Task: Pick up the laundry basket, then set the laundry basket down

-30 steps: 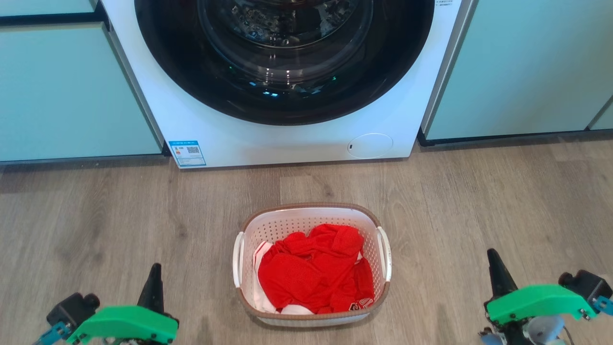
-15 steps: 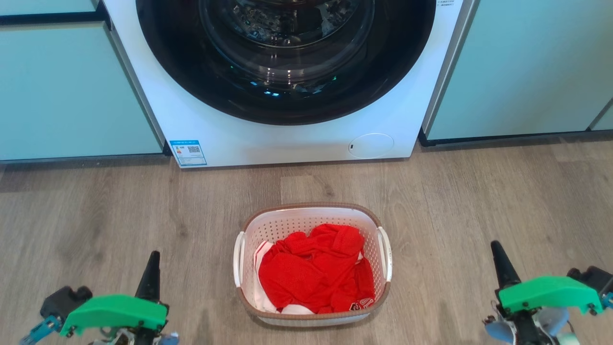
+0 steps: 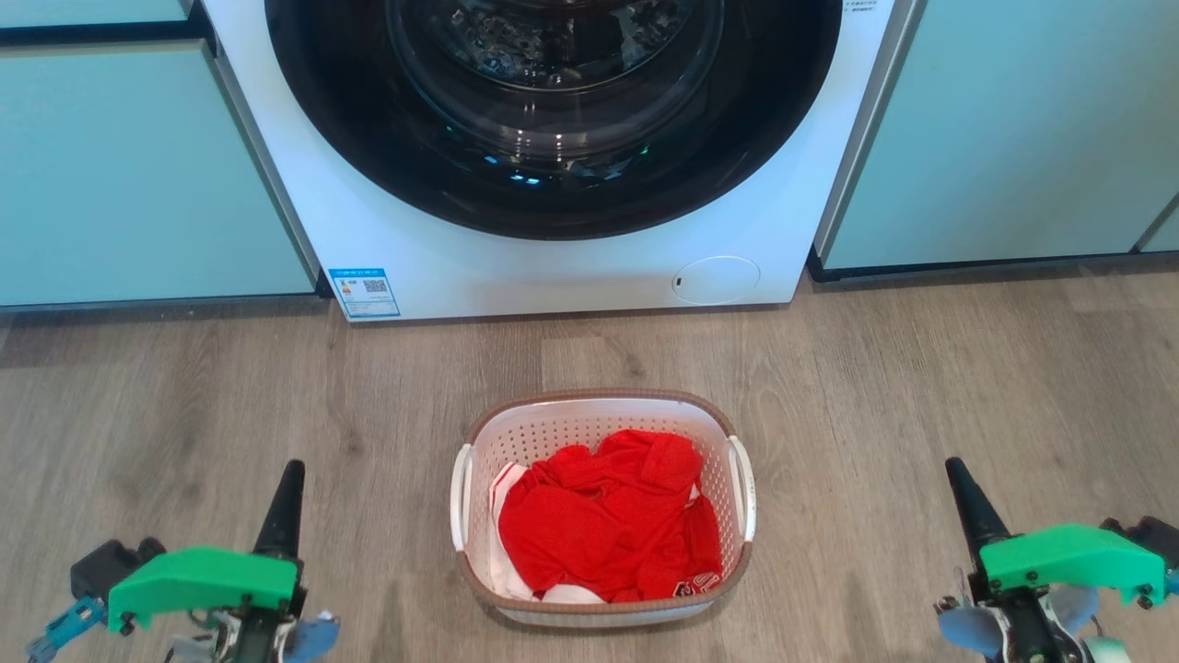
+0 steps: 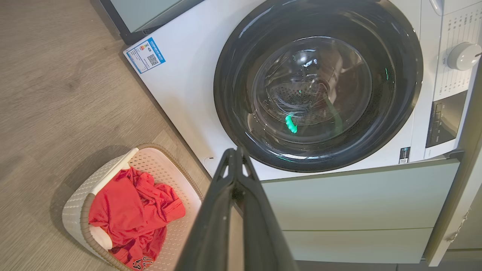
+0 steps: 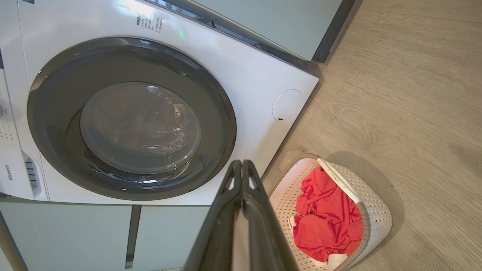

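Our left end effector (image 3: 291, 479) hangs at the lower left of the head view, its two dark fingers pressed together into one point and holding nothing; our left wrist view shows the tips touching too. Our right end effector (image 3: 960, 474) hangs at the lower right, likewise closed tip to tip and empty. Both are well apart from the laundry basket (image 3: 599, 399), which stands upright on the wood-look floor (image 3: 921, 387) between them, in front of the white front-loading washing machine (image 3: 553, 276), with a strip of bare floor in between. We see its white perforated walls, brown rim band and a white handle on each side. Inside lies a crumpled red garment (image 3: 608, 520), with a little white cloth showing beneath it at the left. The machine's round dark door (image 3: 553, 138) is closed. Pale green cabinet fronts (image 3: 138, 175) flank the machine on both sides
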Motion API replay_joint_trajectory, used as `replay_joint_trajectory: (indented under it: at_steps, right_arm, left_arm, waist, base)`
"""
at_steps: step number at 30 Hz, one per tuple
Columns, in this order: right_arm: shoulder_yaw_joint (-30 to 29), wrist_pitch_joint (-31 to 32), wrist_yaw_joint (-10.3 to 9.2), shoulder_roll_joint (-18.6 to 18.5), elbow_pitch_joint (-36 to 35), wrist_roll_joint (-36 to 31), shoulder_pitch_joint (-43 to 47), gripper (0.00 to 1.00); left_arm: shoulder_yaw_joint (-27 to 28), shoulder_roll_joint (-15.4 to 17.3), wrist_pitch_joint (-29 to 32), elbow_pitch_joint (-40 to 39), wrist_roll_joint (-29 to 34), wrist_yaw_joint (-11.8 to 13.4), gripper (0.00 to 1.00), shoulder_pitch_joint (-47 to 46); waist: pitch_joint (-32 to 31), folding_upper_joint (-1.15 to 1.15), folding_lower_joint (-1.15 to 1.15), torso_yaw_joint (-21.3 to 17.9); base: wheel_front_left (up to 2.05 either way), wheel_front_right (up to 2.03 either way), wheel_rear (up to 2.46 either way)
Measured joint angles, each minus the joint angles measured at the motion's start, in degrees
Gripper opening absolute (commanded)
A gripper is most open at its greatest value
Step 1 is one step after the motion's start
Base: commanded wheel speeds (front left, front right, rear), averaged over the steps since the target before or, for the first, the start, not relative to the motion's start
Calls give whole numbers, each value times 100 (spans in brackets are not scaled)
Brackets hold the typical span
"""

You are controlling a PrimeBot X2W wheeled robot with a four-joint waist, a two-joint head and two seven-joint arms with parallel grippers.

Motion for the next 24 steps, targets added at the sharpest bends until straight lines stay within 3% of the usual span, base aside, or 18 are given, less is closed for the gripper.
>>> replay_joint_trajectory:
  at_steps: [24]
  right_arm:
    - [-266,409,0,-3,1,1516,-211,0]
  left_arm:
    - [310,-5,394,94,-1628,-202,0,-292]
  waist:
    - [1,0,0,34]
  base:
    - [0,0,0]
